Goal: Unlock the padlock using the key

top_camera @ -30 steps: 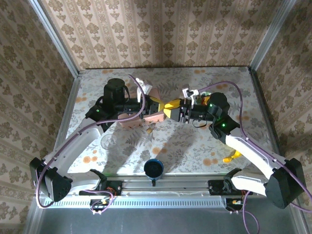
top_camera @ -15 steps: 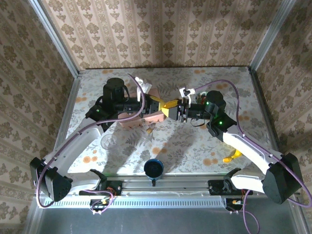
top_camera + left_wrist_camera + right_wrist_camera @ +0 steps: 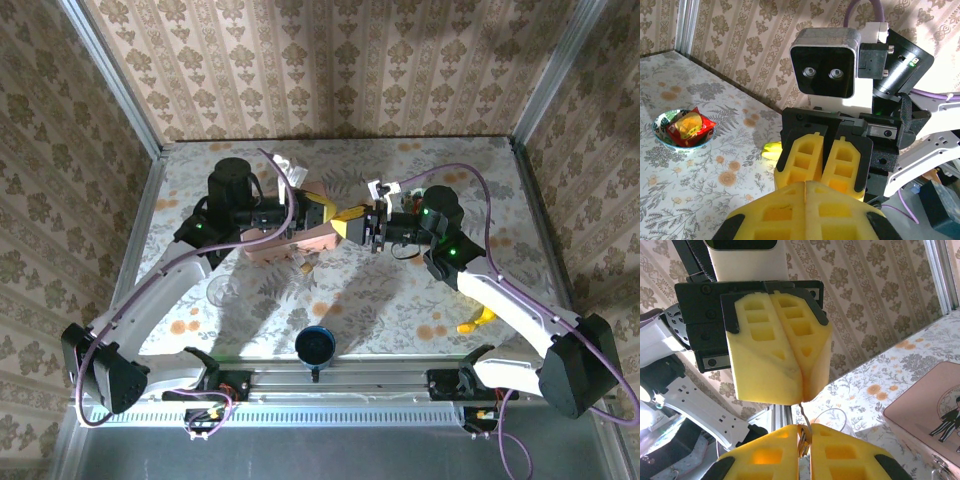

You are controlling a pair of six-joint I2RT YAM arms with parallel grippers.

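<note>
My right gripper (image 3: pixel 802 434) is closing tip to tip with my pressed-shut left gripper (image 3: pixel 801 396), which is pinching a thin metal piece (image 3: pixel 804 417), likely the key changing hands.

Held the right black gripper with yellow foam pads (image 3: pixel 352 220) tip to tip with the left yellow-padded gripper (image 3: pixel 326 213). Drew its pads in close on a thin silvery metal piece (image 3: pixel 803 437). Eased the left arm slightly leftward.
</note>
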